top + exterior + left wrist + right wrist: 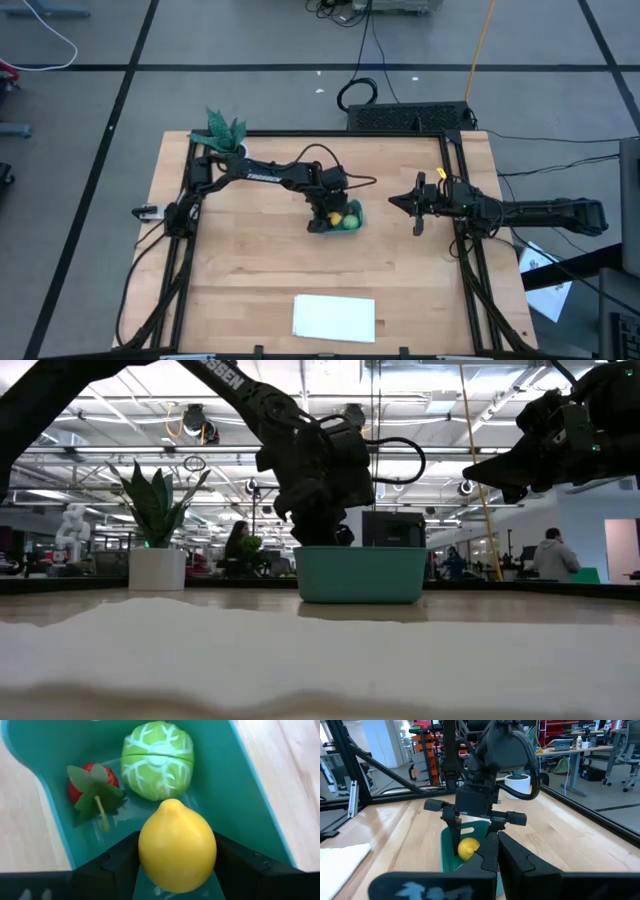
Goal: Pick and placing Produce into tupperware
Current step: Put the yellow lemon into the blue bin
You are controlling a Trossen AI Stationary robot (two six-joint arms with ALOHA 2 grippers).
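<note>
The teal tub (328, 230) (360, 575) stands on the wooden table, right of centre. A round green toy vegetable (157, 760) and a small red one with green leaves (80, 787) lie on its floor. My left gripper (177, 865) (335, 214) reaches down into the tub (240, 795) and is part open around the yellow lemon (177, 845) (468, 848). My right gripper (395, 203) (497, 845) hovers above the table to the tub's right, shut and empty, pointing at the tub (447, 851). My left gripper straddles the lemon across its wide middle (145, 850), one finger (120, 862) on each side. It comes from above, pointing down into the tub. The lemon's pointed tip (172, 802) faces away from the fingers. Whether its underside touches the tub floor I cannot tell.
A green-leaved plant in a white pot (222, 132) (157, 550) stands at the far left corner. A flat white sheet (334, 317) (300, 650) lies at the near edge. Black frame rails (185, 240) run along the table's sides. People (553, 555) are in the room behind.
</note>
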